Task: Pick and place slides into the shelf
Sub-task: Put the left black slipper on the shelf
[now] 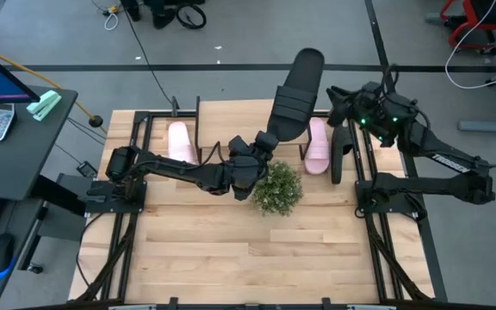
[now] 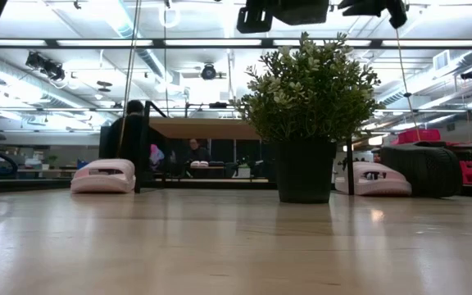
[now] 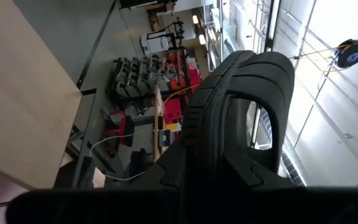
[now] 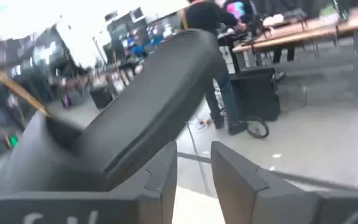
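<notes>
Closest to the left wrist camera, the left gripper (image 1: pixel 267 140) is clamped on the toe end of the raised black slide (image 3: pixel 241 124). You will see that slide fill part of this view, with its ribbed strap pointing away from the wrist. From above, the same slide is lifted clear of the table (image 1: pixel 231 250) and angled toward the far edge, its heel reaching past that edge.

Check the right gripper (image 4: pixel 193 152) next. Its two fingers stand slightly apart, with bare floor visible in the gap and nothing between them. It hovers just beside the raised black slide, at the slide's right side near the far edge of the table.

Locate the remaining slides as follows:
- The second black slide (image 2: pixel 420 170) rests on the table at the far right, below the right arm.
- One pink slide (image 2: pixel 371 179) lies right beside it, toward the centre; whether they touch cannot be told.
- The other pink slide (image 2: pixel 103 176) lies at the far left, next to a thin black frame leg.

The shelf (image 2: pixel 203 129) stands at the far side of the table, between the two pink slides. A potted plant (image 1: pixel 275 188) stands just in front of the left gripper. A person (image 4: pixel 219 93) stands in the room beyond.
</notes>
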